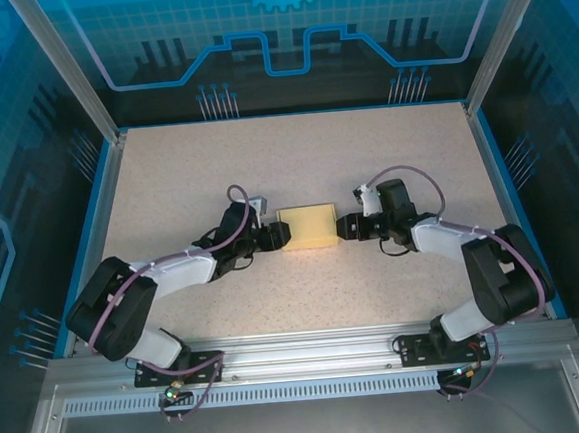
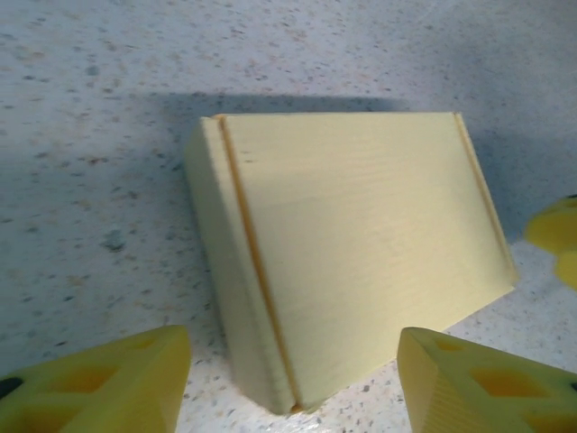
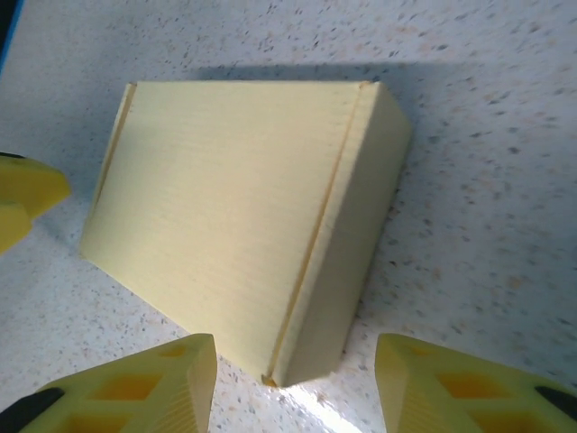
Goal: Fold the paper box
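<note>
top view: paper box closed, lies flat on table, between left gripper and right gripper.
left wrist: left fingers spread apart, box corner between them, not pinched.
right wrist: right fingers spread apart, box end between them, not touched.

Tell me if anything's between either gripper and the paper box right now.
Nothing visible does. The left gripper and right gripper face opposite ends of the paper box, jaws open and close to it.
</note>
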Available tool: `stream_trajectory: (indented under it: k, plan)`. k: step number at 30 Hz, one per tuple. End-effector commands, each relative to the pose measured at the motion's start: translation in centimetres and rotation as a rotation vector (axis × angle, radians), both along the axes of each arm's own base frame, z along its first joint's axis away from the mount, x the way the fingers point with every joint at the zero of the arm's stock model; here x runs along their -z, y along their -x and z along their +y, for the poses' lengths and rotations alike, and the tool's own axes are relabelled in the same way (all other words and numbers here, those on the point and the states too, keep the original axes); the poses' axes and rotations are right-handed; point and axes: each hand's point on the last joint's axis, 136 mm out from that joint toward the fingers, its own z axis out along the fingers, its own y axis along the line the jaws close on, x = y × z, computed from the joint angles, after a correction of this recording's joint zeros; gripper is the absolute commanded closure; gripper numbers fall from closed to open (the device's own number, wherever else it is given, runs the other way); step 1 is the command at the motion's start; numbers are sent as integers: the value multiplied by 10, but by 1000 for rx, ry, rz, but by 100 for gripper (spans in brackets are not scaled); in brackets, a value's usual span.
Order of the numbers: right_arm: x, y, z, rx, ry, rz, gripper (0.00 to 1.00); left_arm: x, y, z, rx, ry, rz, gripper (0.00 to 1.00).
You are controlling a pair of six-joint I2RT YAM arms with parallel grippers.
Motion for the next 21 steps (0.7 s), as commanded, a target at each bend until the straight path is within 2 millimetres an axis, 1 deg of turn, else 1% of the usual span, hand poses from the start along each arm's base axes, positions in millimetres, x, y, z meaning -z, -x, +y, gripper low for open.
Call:
stream_trajectory:
  k: [1, 5, 8, 10, 12, 13, 15, 18, 19, 21]
  plan:
    - [-29, -3, -14, 26, 121, -105, 49, -23, -4, 20, -36, -109, -97, 32]
    - [-70, -5, -31, 74, 262, -265, 47, -56, -9, 44, -102, -188, -228, 26]
    - [-101, -6, -53, 146, 377, -394, 43, -82, -11, 68, -179, -257, -342, 23]
    - [-119, -7, -71, 216, 444, -468, 38, -98, -12, 87, -245, -310, -422, 19]
    - [-131, -7, -89, 284, 496, -522, 28, -109, -12, 105, -305, -354, -488, 16]
    - [-136, -6, -96, 316, 513, -542, 24, -114, -12, 114, -339, -372, -521, 14]
    - [-140, -7, -111, 377, 544, -563, 19, -119, -12, 135, -414, -399, -561, 10]
    - [-135, -11, -134, 473, 562, -553, 10, -124, -10, 164, -526, -420, -600, 3]
    - [-131, -12, -142, 505, 549, -536, 2, -126, -9, 173, -561, -426, -613, 1]
    - [-120, -16, -149, 520, 497, -487, 0, -130, -8, 186, -595, -438, -642, 1]
